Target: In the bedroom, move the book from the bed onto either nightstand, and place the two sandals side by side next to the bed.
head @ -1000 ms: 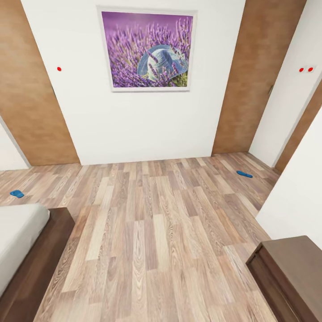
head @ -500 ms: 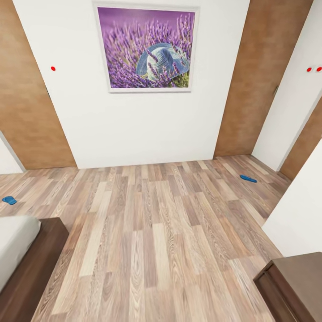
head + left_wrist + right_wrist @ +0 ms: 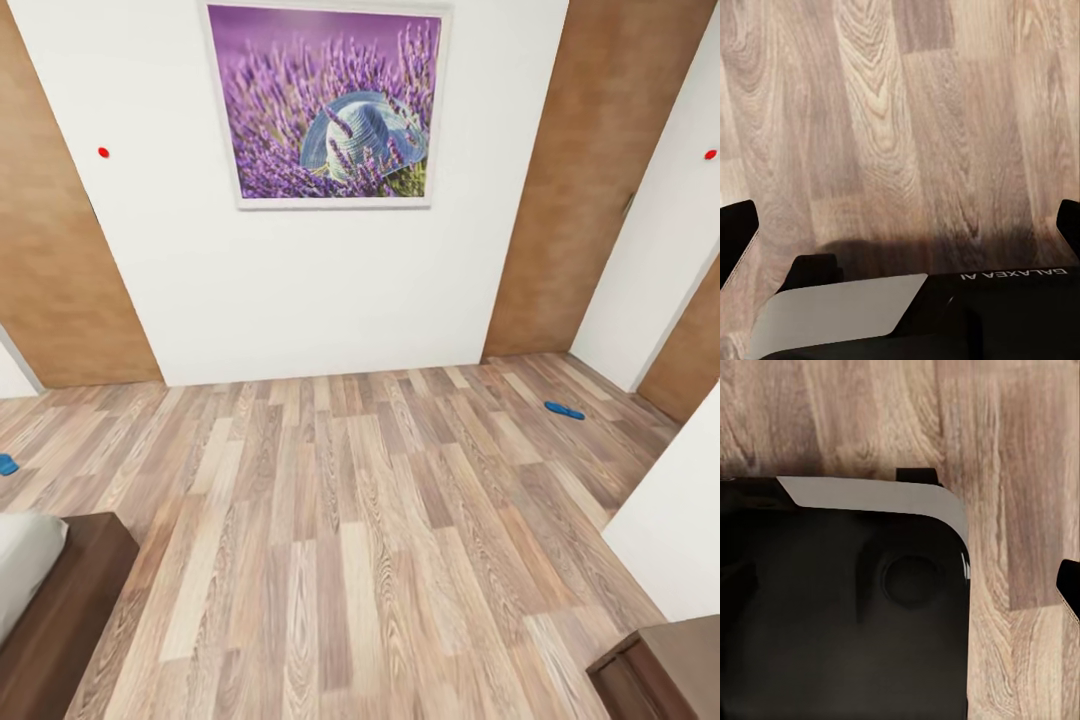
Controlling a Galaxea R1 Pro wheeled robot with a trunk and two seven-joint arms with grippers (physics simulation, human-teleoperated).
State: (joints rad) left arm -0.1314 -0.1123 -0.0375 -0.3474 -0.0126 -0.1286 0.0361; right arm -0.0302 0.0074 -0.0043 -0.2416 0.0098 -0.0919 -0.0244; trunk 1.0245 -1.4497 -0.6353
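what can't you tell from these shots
- Left sandal: cut off by the head view's left edge.
- Right sandal: too small and far for detail.
- Bed: a corner only, at the head view's lower left edge.
- Left tool: fingertips at the wrist view's edges, grip unclear.

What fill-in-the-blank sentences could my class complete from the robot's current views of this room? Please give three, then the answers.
1. The framed picture on the white wall shows a hat among ______ flowers.
2. The two sandals are coloured ______.
3. Both sandals lie on the wood-plank ______, far apart from each other.

Missing words: purple; blue; floor
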